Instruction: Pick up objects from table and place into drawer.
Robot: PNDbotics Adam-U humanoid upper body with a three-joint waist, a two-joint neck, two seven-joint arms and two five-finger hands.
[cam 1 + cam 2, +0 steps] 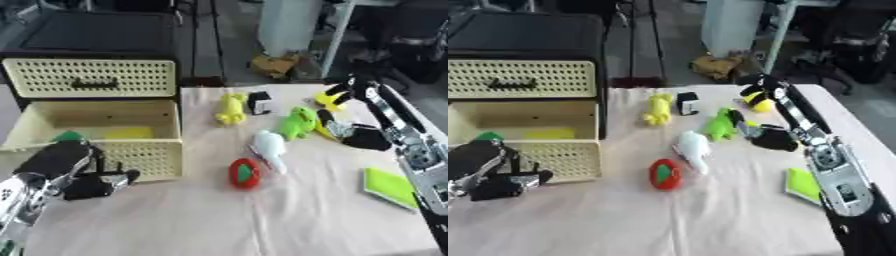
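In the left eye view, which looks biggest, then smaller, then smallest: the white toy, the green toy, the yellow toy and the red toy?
1. White toy, longest.
2. Green toy and yellow toy: they look about alike, so no ranking.
3. Red toy, smallest, though it lies nearest the camera.

Grey floor [229,40] across the top of the frame. Pale cloth-covered table [262,215] filling the lower part. White column [289,22] at upper centre, brown crumpled heap [273,65] at its foot. Dark furniture [859,45] at upper right.
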